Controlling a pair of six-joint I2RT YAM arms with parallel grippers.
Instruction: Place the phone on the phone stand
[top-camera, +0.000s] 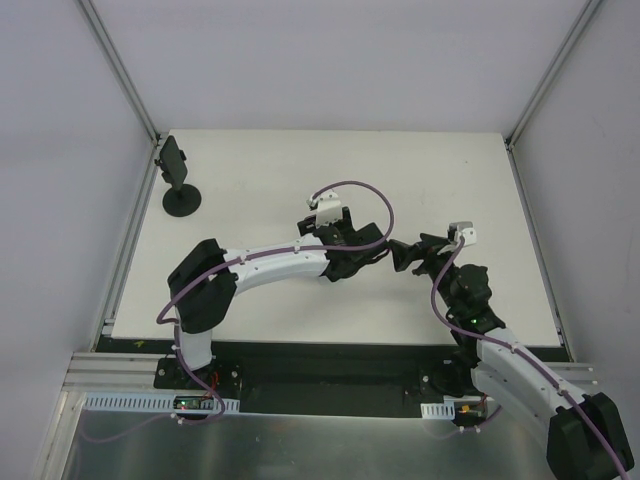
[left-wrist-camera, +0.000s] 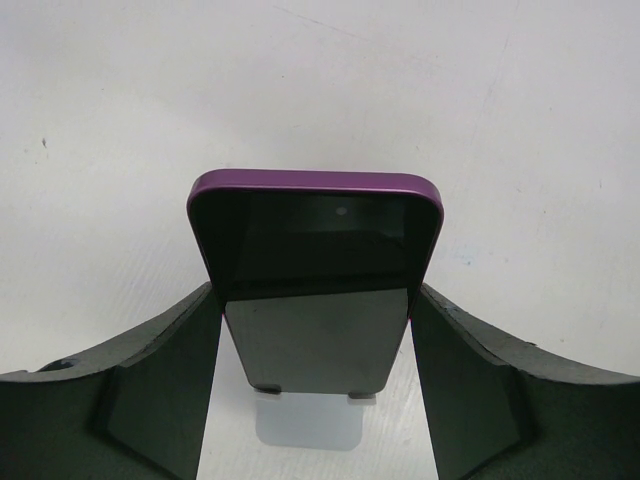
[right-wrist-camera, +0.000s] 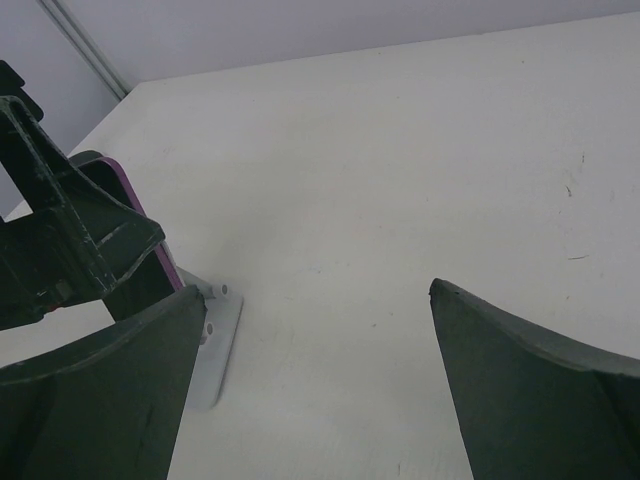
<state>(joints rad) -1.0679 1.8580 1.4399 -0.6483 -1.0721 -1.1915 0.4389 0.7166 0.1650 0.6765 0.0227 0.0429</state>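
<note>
Left gripper (left-wrist-camera: 315, 335) clamps phone (left-wrist-camera: 315, 250) by its purple sides near the middle of the table (top-camera: 300, 165), right gripper (right-wrist-camera: 315, 300) gapes empty beside it; keep the grip square while carrying to the phone stand (top-camera: 178, 180), right by the phone.

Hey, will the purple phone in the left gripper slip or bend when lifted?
Probably stiff: the phone looks like a rigid slab. Its glossy face and smooth rim may slip, since the left gripper seems to pinch only its side edges.
</note>
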